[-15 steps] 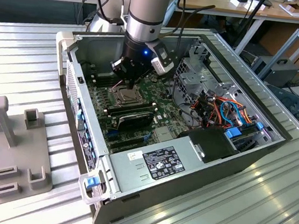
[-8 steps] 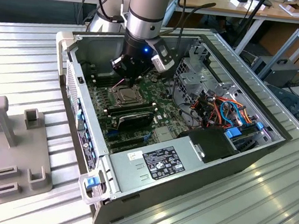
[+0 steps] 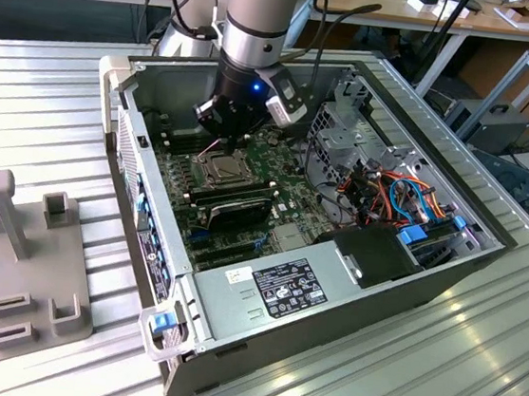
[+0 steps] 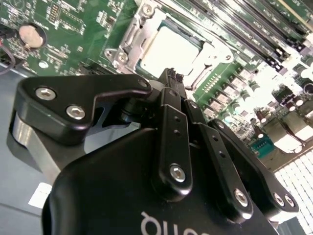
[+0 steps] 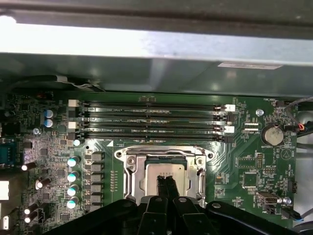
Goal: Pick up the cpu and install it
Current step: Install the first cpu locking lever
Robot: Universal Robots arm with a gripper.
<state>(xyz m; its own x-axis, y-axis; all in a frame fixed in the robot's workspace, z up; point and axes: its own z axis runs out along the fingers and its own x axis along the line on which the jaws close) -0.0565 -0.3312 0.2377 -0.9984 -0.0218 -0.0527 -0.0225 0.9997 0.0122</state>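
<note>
1. The cpu [image 5: 149,180] lies flat in its socket on the green board [image 5: 234,161], inside the metal frame [image 5: 128,161].
2. The claw [image 5: 166,180] hangs just above the chip's middle, pinched narrow and holding nothing.
3. Memory slots [image 5: 146,122] run near the socket.
4. Risk: a push on a crookedly seated chip could bend the contacts underneath. I cannot tell whether the frame is latched.

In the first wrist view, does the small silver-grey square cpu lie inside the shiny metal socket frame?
Yes, the cpu lies flat within the socket frame, with the shut black gripper in front of it.
</note>
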